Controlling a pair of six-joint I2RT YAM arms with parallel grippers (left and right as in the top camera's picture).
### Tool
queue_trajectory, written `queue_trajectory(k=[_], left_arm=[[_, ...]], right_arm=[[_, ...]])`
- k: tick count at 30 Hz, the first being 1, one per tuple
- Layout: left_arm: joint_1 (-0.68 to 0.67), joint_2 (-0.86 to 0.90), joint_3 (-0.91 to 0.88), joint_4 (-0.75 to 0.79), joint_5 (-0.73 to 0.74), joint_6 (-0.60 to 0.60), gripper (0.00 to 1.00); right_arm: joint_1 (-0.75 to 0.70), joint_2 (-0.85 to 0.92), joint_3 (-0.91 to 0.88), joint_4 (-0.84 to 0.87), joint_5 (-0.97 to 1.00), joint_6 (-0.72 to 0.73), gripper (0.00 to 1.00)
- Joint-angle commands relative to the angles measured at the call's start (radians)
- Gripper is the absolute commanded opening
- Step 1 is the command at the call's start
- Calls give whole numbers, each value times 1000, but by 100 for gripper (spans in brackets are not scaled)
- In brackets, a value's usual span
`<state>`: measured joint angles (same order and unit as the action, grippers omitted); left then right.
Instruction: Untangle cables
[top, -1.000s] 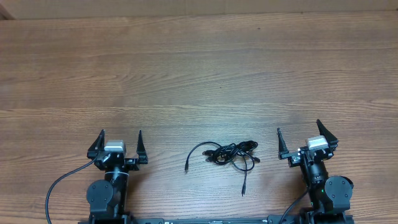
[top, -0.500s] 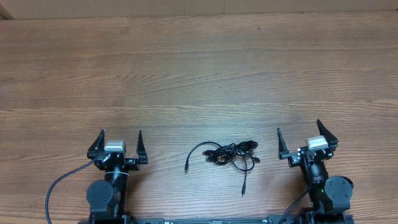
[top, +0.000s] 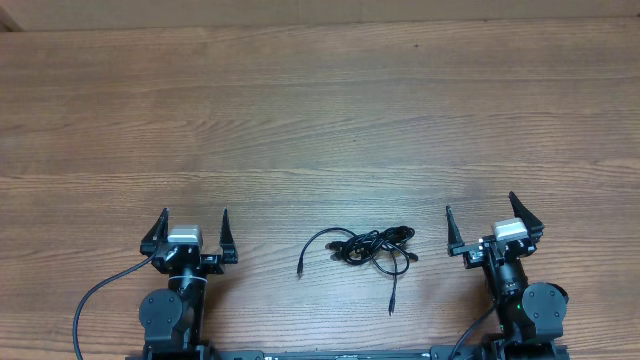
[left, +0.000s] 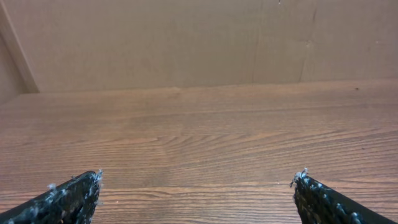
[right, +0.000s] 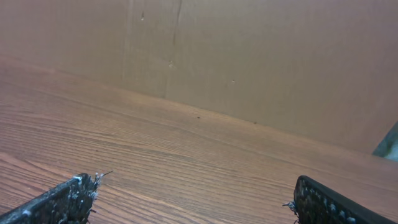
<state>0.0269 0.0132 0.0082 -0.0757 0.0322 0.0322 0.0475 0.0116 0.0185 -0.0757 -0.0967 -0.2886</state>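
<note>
Cables (top: 365, 250) were thin black cords, knotted into a small loose clump on the wood table (top: 320, 120). One free end arced out left to a small plug (top: 300, 270); another trailed toward the near edge, ending in a plug (top: 391, 308). The clump lay between the two arms, near the front edge, touching neither. Left gripper (top: 193, 215) had its jaws spread wide, nothing in them. Right gripper (top: 480, 205) was the same, wide and holding nothing. Both wrist views showed only bare wood between the fingertips (left: 81, 193).
</note>
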Motion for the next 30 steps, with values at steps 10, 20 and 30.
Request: queue_trajectory(k=[10, 20, 30], left_arm=[[6, -9, -3, -2, -6, -10, 100], [6, -8, -3, -2, 7, -42, 100], [5, 91, 47, -18, 21, -50, 100]], right_arm=[[3, -9, -10, 1, 10, -1, 100], [3, -9, -10, 1, 10, -1, 100], [3, -9, -10, 1, 10, -1, 100]])
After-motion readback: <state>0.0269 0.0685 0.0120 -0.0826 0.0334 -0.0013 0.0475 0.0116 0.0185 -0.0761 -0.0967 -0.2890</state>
